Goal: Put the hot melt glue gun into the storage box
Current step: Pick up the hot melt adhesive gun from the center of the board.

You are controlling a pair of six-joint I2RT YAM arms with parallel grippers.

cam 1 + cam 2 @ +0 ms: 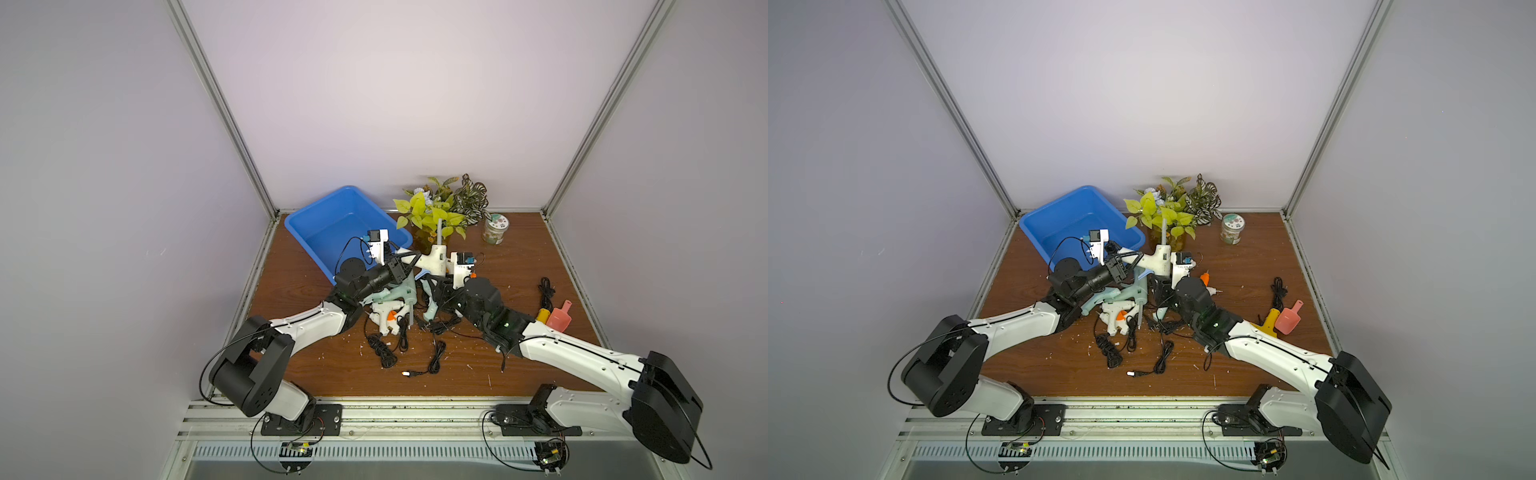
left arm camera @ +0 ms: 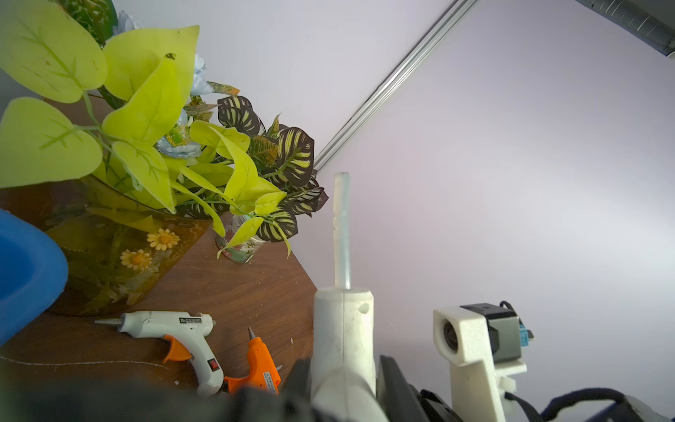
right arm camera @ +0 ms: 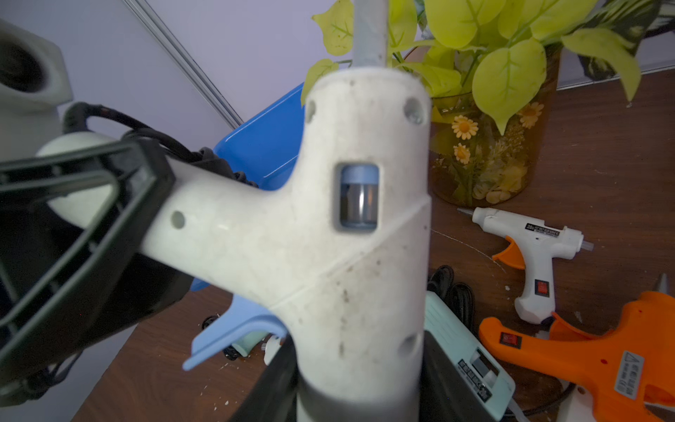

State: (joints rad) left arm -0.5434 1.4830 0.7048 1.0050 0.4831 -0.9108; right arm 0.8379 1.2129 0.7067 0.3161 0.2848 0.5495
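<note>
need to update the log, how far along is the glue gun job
Done: nothing yet; no gun shows in the storage box. In hand: the white glue gun, held above the table, left pincer shut on its handle, right pincer on its barrel. Left: carry it over the box and release.

Glossy, smooth blue plastic storage box (image 1: 316, 216); scuffed, matt white plastic hot melt glue gun (image 3: 347, 255); wood-grain worktop (image 1: 519, 257).

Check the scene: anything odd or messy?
Yes. The left gripper and the right gripper both clamp one scuffed white plastic glue gun with a blue trigger. White crumbs litter the brown wooden table around tangled black cords.
</note>
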